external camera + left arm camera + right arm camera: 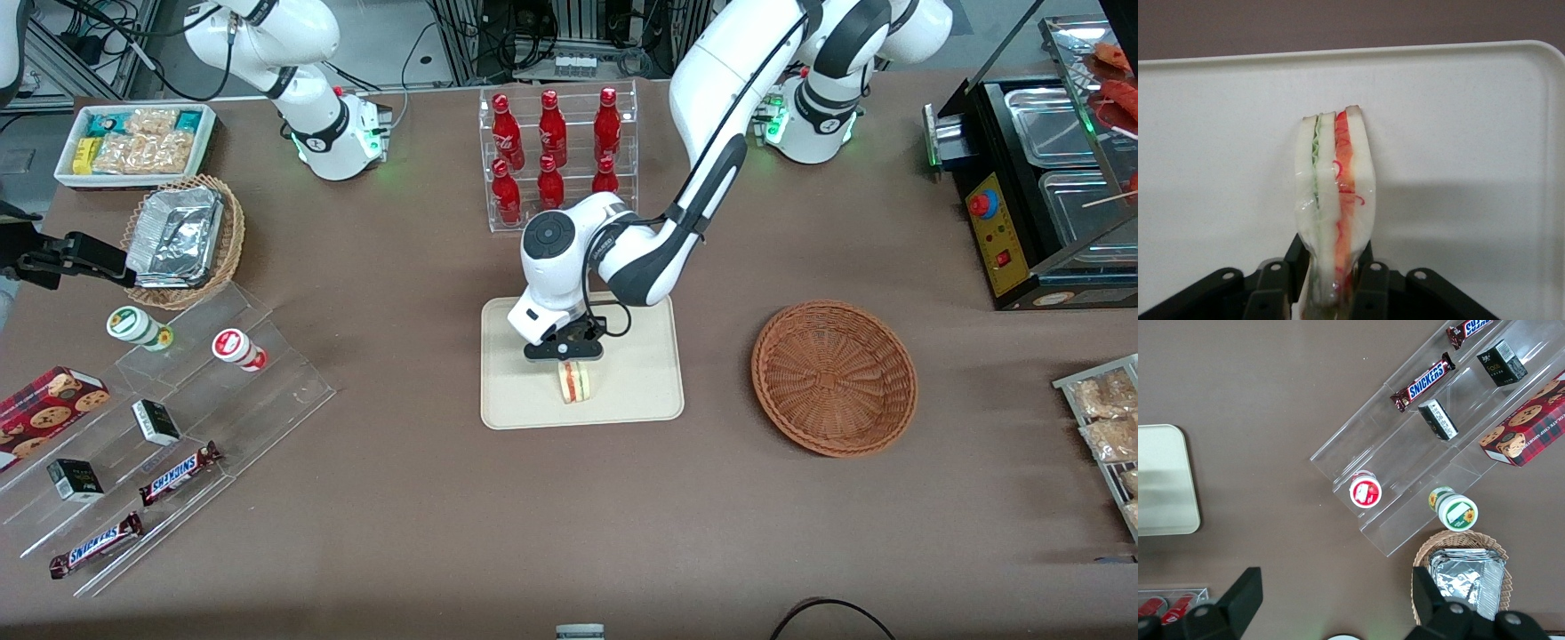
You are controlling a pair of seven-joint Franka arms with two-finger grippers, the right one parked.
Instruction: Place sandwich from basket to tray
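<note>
The sandwich (575,382), a pale bread wedge with green and red-orange layers in clear wrap, stands on edge over the cream tray (640,391), near the edge closest to the front camera. My left gripper (571,360) is shut on the sandwich's narrow end from above. In the left wrist view the black fingers (1297,259) press both bread faces of the sandwich (1335,180), with the gripper (1331,267) over the tray's surface (1458,120). I cannot tell whether the sandwich touches the tray. The reddish-brown basket (834,378) is empty, beside the tray toward the working arm's end.
A clear rack of red bottles (556,156) stands farther from the front camera than the tray. A stepped acrylic shelf with snacks (178,418), a lighter wicker basket with foil containers (182,240) and a white snack bin (133,142) lie toward the parked arm's end. A black warmer (1040,178) stands at the working arm's end.
</note>
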